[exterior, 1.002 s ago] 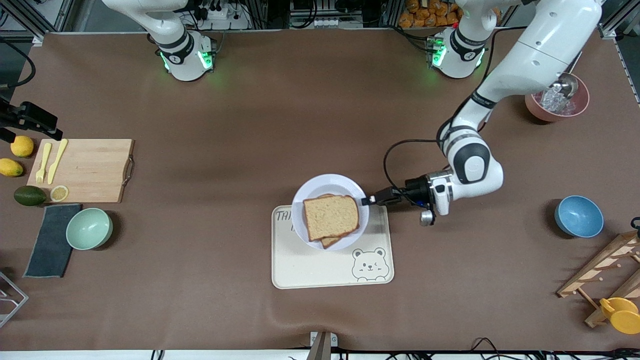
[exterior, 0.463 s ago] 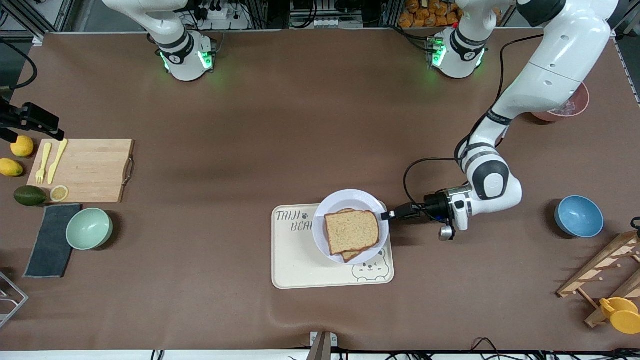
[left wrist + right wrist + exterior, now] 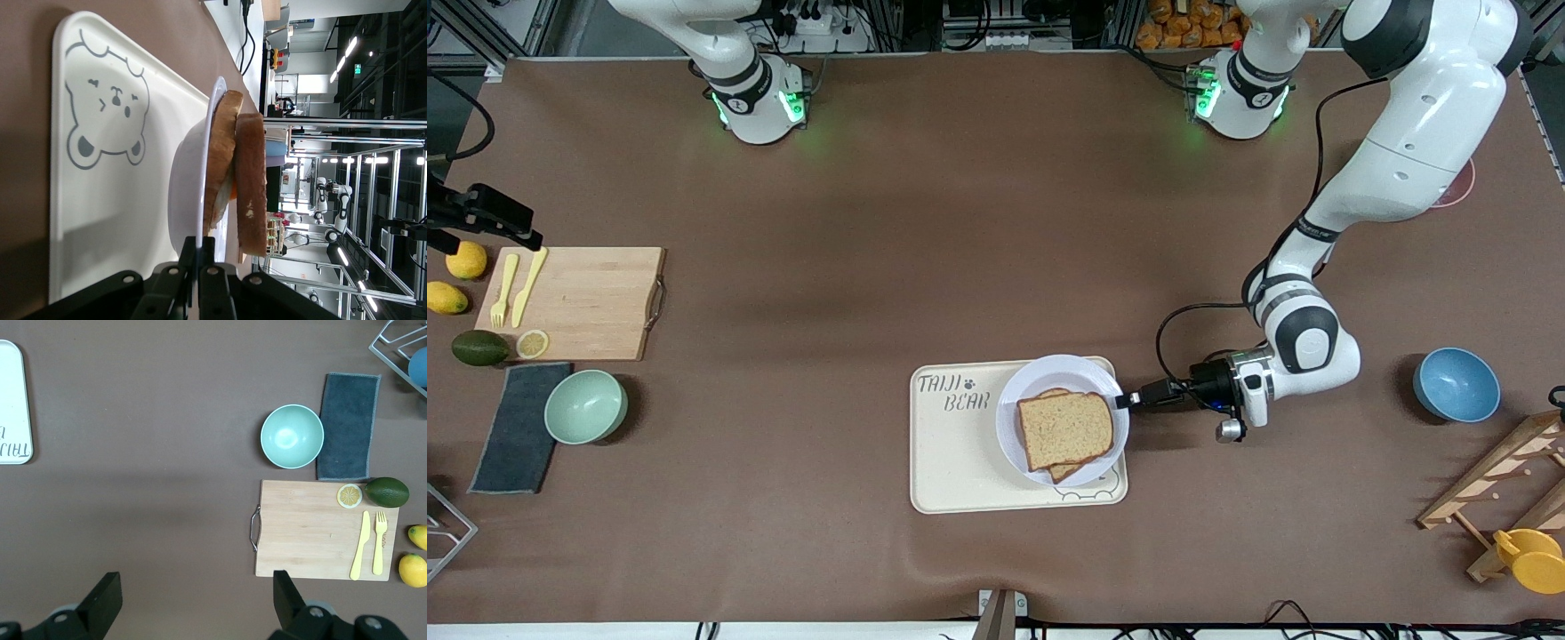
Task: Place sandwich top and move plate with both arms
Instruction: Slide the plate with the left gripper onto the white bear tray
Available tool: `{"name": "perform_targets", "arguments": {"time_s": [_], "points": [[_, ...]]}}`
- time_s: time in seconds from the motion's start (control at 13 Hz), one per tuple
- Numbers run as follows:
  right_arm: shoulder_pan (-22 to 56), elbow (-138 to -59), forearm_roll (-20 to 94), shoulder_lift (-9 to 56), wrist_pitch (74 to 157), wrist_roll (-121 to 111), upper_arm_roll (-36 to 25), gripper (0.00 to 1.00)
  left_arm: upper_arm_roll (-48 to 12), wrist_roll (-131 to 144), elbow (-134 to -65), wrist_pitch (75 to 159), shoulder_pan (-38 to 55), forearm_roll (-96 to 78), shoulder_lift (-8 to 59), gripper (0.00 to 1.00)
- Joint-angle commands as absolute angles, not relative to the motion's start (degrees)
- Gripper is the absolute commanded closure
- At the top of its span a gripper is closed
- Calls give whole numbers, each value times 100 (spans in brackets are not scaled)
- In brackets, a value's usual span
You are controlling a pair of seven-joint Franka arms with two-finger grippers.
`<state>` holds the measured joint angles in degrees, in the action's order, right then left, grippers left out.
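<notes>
The left tool (image 3: pixel 1128 400) pinches the plate (image 3: pixel 1016 400) rim at lower centre, sandwich top (image 3: pixel 1065 430) on it. The right tool (image 3: pixel 193 603) waits, fingers spread.

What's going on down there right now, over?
Left gripper shut on the plate rim, plate over the bear tray. Sandwich top on the stack. Right gripper open, waiting above the cutting board end. Nothing blocking.

High front overview; left wrist side-on, close at tray (image 3: pixel 127 200); right wrist straight down.
</notes>
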<state>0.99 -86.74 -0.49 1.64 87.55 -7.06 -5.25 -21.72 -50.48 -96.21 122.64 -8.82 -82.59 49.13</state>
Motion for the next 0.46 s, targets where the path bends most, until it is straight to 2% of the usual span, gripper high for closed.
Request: {"name": "perform_targets", "arguments": {"time_s": [0.0,0.39], "points": [[105,-8640,-123,176,8710,-606,-519,0,-2188,-4957,-9360,12094,-800,-8182,5123,100],[123,-8631,-132,176,8701,-598,-519,0,-2188,-4992,-9035,12111,-659,-8183,5440,100]]}}
